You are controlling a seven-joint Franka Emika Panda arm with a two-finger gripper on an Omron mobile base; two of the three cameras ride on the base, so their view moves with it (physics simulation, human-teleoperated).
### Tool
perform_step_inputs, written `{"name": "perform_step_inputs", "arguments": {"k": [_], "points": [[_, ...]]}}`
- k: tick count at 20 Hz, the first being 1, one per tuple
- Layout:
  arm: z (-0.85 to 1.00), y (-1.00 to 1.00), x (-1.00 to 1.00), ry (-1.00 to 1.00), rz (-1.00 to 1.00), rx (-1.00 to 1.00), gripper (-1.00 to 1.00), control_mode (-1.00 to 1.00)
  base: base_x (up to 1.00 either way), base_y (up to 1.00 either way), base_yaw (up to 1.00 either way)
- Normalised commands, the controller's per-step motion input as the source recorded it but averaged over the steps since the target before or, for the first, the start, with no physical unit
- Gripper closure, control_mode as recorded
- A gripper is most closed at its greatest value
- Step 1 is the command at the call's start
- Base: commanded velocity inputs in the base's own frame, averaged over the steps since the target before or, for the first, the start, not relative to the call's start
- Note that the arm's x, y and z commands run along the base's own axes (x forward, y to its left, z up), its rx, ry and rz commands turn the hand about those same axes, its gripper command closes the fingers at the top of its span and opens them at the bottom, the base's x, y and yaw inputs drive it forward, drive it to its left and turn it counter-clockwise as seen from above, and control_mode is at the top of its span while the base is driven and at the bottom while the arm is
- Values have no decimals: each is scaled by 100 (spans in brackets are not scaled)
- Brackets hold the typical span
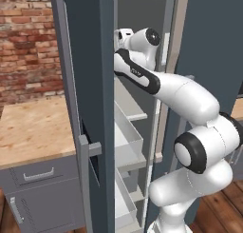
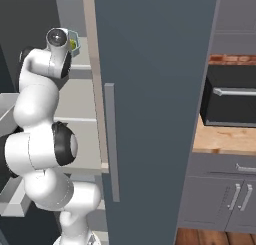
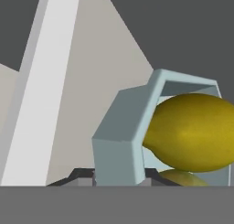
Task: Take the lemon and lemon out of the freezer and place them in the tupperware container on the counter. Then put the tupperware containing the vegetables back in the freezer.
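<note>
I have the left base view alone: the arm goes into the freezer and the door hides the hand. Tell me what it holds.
Observer: In the hand view the gripper is shut on the wall of the container.
Operator: Report what's inside.
Observer: Two lemons, one large in the hand view, the other peeking out beneath it.
Operator: Say where the container is.
Observer: In the right base view it sits by the wrist, over an upper shelf. I cannot tell whether it rests on the shelf.
</note>
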Motion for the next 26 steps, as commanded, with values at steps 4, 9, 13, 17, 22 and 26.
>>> {"name": "perform_step_inputs", "arguments": {"k": [4,9,13,17,22,26], "points": [[-17,4,15,0,0,0,-100,-100,0,0,0],[-14,0,2,-2,0,0,-100,-100,0,0,0],[-12,0,0,-6,0,0,-100,-100,0,0,0],[-2,15,24,-6,0,0,-100,-100,0,0,0],[-1,18,20,-2,0,0,-100,-100,0,0,0],[19,0,-40,0,0,0,-100,-100,0,0,0]]}}
